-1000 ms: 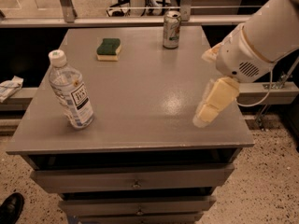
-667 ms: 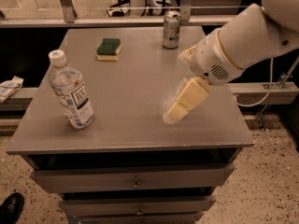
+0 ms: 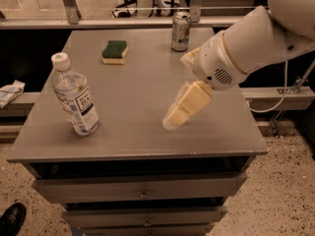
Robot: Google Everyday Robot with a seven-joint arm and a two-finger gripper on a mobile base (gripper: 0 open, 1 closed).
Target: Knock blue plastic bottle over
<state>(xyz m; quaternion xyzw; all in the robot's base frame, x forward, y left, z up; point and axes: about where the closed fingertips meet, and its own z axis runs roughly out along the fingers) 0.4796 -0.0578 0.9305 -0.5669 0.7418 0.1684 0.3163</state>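
The blue plastic bottle (image 3: 75, 96) stands upright at the left front of the grey tabletop (image 3: 138, 82). It is clear and bluish with a white cap and a white-and-blue label. My gripper (image 3: 176, 118) hangs on the white arm over the right middle of the table, its cream fingers pointing down and left. It is well to the right of the bottle and does not touch it.
A silver-green drink can (image 3: 180, 31) stands at the back of the table. A green and yellow sponge (image 3: 114, 51) lies at the back left. Drawers (image 3: 142, 193) sit under the tabletop. A shoe (image 3: 11, 219) is on the floor at the lower left.
My gripper and arm have moved left across the table, towards the bottle. The bottle, can and sponge have not moved.
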